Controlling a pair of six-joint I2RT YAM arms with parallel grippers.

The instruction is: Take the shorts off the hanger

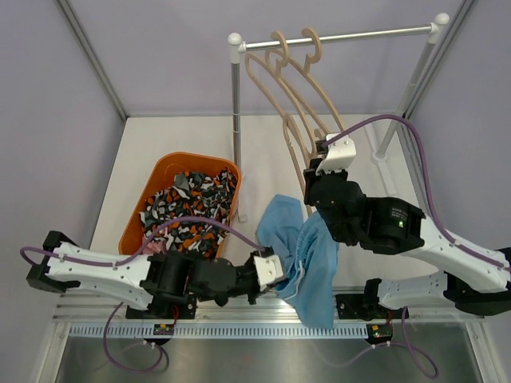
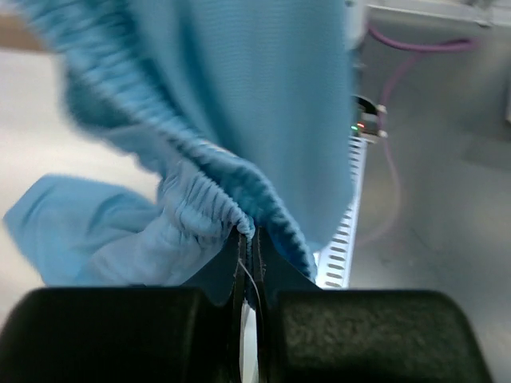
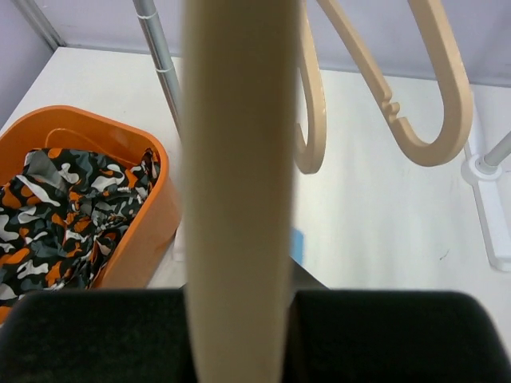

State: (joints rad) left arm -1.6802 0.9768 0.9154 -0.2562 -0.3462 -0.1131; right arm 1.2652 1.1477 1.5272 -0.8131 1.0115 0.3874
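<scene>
Clenched tight at the bottom of the left wrist view, the left fingers (image 2: 240, 271) pinch the gathered elastic waistband of the light blue shorts (image 2: 239, 96), with a thin white cord running down between them. Most of the blue fabric hangs above and beyond this grip, and one fold falls away to the left over the pale surface (image 1: 160, 136).

From overhead, these shorts stretch between the two arms near the front edge. One end is bunched at the left fingers, the middle drapes down over the front rail, and the upper end passes under the right arm, where it is hidden. Whether it is still hooked on anything there cannot be told.

Closed as well, the right fingers (image 3: 399, 335) clamp a beige hanger (image 3: 235, 159), whose bar rises straight up between them. Two more beige hangers (image 3: 431, 88) hang just behind it from the metal rail (image 1: 343, 36).

Off to the left stands an orange basket (image 1: 172, 163). The black shorts with orange and white blotches (image 1: 192, 211) lie crumpled inside it, well apart from the blue pair.
</scene>
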